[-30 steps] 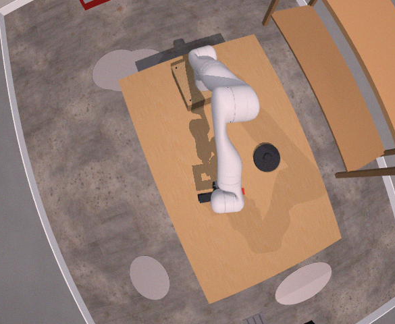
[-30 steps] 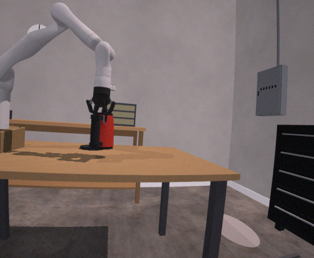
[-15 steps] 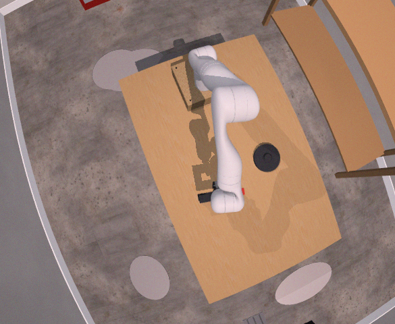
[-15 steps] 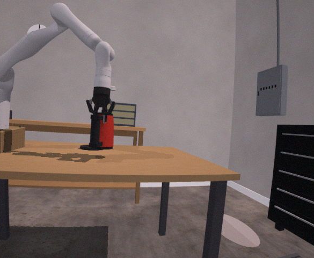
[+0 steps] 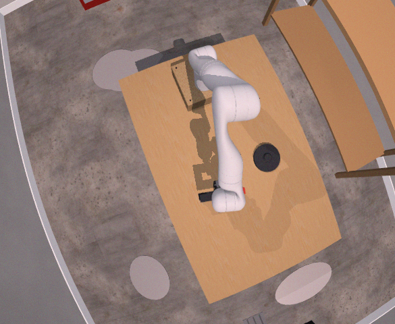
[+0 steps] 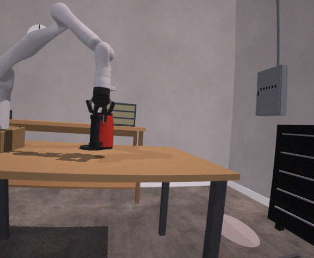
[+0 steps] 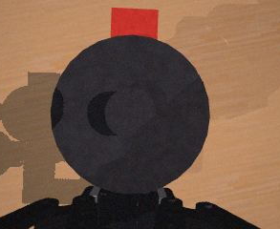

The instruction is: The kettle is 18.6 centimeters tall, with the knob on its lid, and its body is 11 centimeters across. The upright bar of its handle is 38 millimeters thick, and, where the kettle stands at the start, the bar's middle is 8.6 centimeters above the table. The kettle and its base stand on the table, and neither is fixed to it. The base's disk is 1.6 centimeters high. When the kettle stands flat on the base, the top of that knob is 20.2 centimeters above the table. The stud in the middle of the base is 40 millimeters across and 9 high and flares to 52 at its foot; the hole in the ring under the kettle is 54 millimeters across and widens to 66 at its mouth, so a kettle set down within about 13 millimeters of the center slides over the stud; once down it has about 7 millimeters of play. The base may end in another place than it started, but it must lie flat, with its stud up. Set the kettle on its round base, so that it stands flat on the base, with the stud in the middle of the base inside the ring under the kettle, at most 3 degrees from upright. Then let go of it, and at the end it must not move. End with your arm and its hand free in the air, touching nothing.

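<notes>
The red kettle (image 6: 107, 133) with its black handle bar (image 6: 95, 130) hangs upright under my gripper (image 6: 100, 116) (image 7: 128, 195), which is shut on the handle from above. The kettle's foot is a little above the table (image 6: 151, 166) (image 5: 155, 104). In the wrist view I look down on its black lid (image 7: 130, 143) and its red spout (image 7: 134, 23). In the top view the wrist hides the kettle except a red sliver (image 5: 244, 190). The black round base (image 5: 266, 156) (image 6: 85, 147) lies flat, stud up, apart from the kettle and to the side of it.
A wooden block (image 5: 183, 84) (image 6: 1, 138) holds the arm's foot at the table's far end. A bench (image 5: 329, 87) stands beyond the table's side nearest the base. A black drawer chest (image 6: 301, 180) stands at the right wall.
</notes>
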`<state>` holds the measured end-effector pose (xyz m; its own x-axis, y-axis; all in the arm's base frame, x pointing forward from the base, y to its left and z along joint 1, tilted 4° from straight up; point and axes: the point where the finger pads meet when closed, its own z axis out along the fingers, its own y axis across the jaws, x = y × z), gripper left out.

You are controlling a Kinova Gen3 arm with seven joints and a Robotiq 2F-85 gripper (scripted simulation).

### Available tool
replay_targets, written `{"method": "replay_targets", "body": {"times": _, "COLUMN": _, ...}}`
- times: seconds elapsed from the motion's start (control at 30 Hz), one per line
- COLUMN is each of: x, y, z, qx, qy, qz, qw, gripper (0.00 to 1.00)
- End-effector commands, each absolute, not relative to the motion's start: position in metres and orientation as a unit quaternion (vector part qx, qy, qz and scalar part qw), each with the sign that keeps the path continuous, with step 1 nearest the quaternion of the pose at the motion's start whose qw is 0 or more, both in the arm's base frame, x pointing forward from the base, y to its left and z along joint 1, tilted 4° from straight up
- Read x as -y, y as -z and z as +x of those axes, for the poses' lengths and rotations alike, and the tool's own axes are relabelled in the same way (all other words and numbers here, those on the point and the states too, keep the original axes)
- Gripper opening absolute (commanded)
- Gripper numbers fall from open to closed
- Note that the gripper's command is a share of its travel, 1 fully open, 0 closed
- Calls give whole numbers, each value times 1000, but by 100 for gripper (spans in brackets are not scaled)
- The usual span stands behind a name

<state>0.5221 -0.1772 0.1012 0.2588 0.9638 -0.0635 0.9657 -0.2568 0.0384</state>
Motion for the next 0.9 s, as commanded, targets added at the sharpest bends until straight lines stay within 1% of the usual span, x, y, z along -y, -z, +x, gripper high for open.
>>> {"method": "replay_targets", "body": {"times": 0.0, "x": 174, "y": -103, "z": 522, "qx": -610, "qy": 12, "qz": 792, "qw": 35, "gripper": 0}}
{"method": "replay_targets", "body": {"times": 0.87, "x": 133, "y": -100, "z": 513, "qx": -610, "qy": 12, "qz": 792, "qw": 35, "gripper": 0}}
